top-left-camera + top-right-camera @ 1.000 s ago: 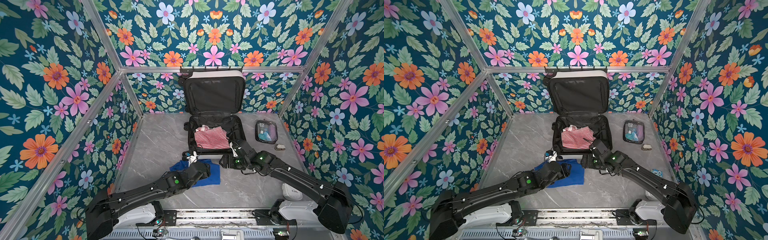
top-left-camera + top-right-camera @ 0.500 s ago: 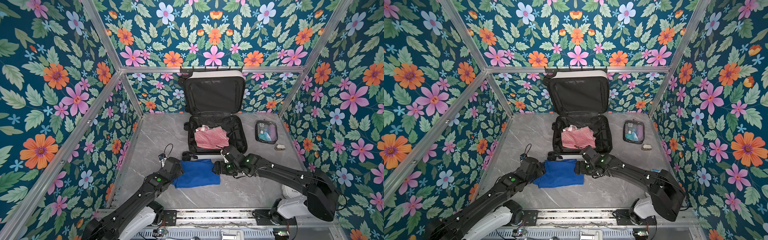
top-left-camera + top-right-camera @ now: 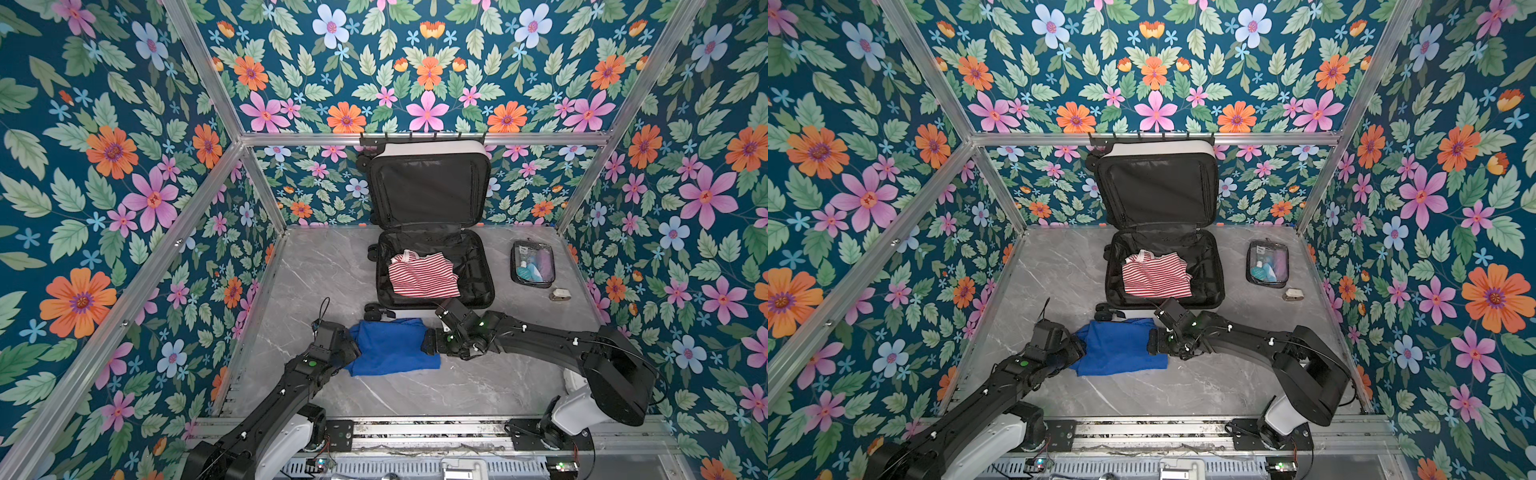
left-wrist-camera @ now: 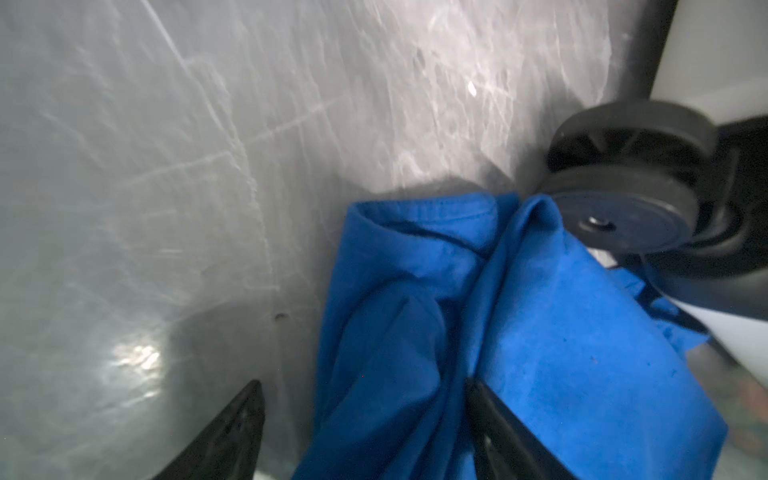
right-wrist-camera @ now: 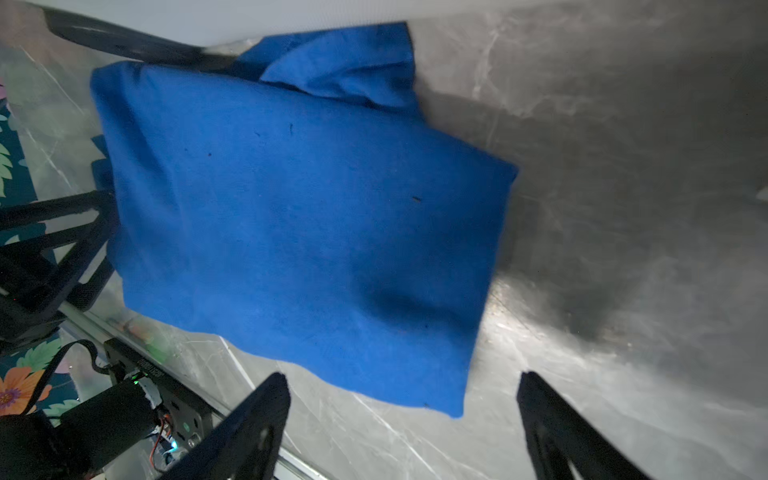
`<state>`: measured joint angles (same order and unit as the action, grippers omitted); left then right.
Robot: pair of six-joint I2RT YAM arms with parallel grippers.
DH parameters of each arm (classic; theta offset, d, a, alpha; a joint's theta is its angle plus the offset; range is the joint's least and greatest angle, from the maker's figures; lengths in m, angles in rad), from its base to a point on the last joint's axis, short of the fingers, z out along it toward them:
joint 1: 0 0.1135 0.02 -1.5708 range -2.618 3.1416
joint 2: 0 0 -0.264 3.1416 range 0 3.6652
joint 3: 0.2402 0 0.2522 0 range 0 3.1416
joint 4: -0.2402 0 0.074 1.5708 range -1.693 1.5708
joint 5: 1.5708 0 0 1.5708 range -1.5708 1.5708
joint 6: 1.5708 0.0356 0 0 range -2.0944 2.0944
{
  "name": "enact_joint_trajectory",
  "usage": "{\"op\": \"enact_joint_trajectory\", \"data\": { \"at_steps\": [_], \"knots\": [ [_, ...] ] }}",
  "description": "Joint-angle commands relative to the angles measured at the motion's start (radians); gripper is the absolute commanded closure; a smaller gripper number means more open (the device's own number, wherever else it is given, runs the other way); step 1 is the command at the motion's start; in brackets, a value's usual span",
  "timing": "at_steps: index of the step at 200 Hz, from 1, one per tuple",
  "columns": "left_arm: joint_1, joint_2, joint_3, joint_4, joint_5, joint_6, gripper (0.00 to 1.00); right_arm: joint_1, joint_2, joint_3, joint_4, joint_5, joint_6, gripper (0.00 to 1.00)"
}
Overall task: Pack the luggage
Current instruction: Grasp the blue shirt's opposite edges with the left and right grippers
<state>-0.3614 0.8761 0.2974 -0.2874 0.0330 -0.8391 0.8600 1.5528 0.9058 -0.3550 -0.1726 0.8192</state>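
Flowered wallpaper closes this cell on three sides, and the grey marble worktop (image 3: 457, 386) carries everything. At the back middle stands the luggage (image 3: 428, 191), open, with its lid upright against the back wall. A red-and-white striped shirt (image 3: 422, 276) lies already in the lower half. To the right of it, apart, I see a clear toiletry pouch (image 3: 533, 264).

Just in front of the luggage lies a folded blue garment (image 3: 392, 349), and both arms are low beside it. The left hand (image 4: 361, 384) has its fingers apart, with the left edge of the cloth between them but not pinched. The right hand (image 5: 402, 376) is also spread wide, and the near corner of the garment lies just ahead of its fingers. Neither hand holds anything.

I judge that the step is to take the blue garment from its two sides and put it in the luggage. To do it well, both hands should go a little deeper over the edges, so that they catch all the layers and not only the top one. They should close together. The far corner of the cloth touches a luggage wheel (image 4: 623, 199) and seems to go under the front of the shell. I would therefore first draw it slightly toward the robot, then lift it level, high enough to pass the front rim, and lay it flat on the striped shirt.
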Motion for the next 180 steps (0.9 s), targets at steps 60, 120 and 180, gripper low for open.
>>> {"op": "enact_joint_trajectory", "data": {
  "at_steps": [60,120,180],
  "knots": [
    [0.006,0.01,-0.035,0.101,0.152,0.018,0.28,0.005,0.097,0.032,0.07,-0.025,0.023,0.15],
    [0.005,-0.054,-0.065,0.128,0.188,-0.004,0.25,0.02,0.156,0.059,0.082,-0.031,0.032,0.17],
    [0.006,-0.103,-0.07,0.108,0.187,-0.02,0.23,0.028,0.166,0.074,0.085,-0.039,0.039,0.19]
  ]
}}
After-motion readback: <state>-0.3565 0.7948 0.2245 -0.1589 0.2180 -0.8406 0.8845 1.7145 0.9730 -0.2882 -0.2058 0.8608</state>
